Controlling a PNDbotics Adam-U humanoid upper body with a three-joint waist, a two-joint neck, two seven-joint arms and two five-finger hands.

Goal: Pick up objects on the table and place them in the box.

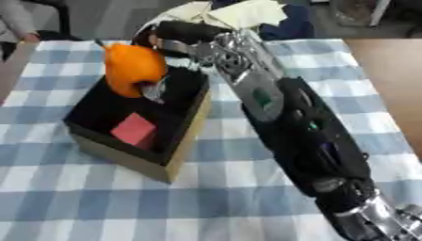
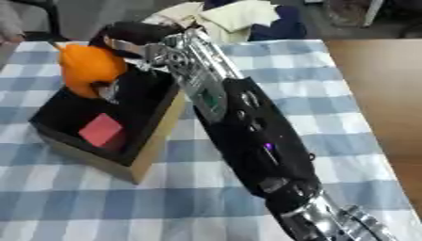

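My right arm reaches in from the lower right and across to the upper left. Its hand (image 1: 180, 36) is shut on an orange fruit-like object (image 1: 132, 68); a fingertip (image 1: 152, 90) shows under the fruit. The orange object hangs over the far part of an open box (image 1: 183, 141) with tan sides and a black inside. A red block (image 1: 133, 130) lies on the floor of the box, nearer the front. The left hand shows in neither view.
The box stands on a blue and white checked tablecloth (image 1: 99, 202). Pale cloth and a dark bag (image 1: 247, 16) lie past the far edge. A brown surface (image 1: 392, 75) runs along the right side. A person's sleeve (image 1: 15, 21) shows at the far left corner.
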